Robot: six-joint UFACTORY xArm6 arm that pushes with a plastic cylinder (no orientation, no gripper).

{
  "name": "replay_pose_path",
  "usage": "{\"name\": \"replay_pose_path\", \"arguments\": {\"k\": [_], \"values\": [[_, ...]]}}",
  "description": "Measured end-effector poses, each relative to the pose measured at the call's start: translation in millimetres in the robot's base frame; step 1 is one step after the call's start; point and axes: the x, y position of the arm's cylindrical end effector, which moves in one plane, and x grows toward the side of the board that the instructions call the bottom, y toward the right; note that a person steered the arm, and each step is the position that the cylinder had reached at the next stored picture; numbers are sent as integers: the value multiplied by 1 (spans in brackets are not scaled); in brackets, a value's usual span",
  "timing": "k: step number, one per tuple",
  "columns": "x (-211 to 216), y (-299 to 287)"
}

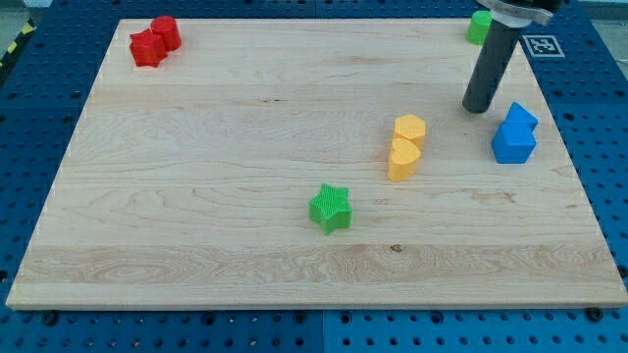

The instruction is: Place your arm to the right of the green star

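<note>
The green star (331, 208) lies on the wooden board (196, 196), a little below the middle. My rod comes down from the view's top right, and my tip (478, 106) rests on the board far up and to the right of the star. The tip is just left of the upper blue block (521, 117) and right of the upper yellow block (410, 128).
A second yellow block (403, 160) sits below the first. A blue block (513, 144) lies under the upper blue one. Two red blocks (155, 41) sit at the top left corner. A green block (478, 26) shows at the top right, partly hidden behind the rod.
</note>
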Motion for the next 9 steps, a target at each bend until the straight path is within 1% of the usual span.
{"name": "replay_pose_path", "arguments": {"k": [1,3,4,6,9], "values": [[12,0],[37,-24],[70,-24],[148,-26],[158,-31]]}}
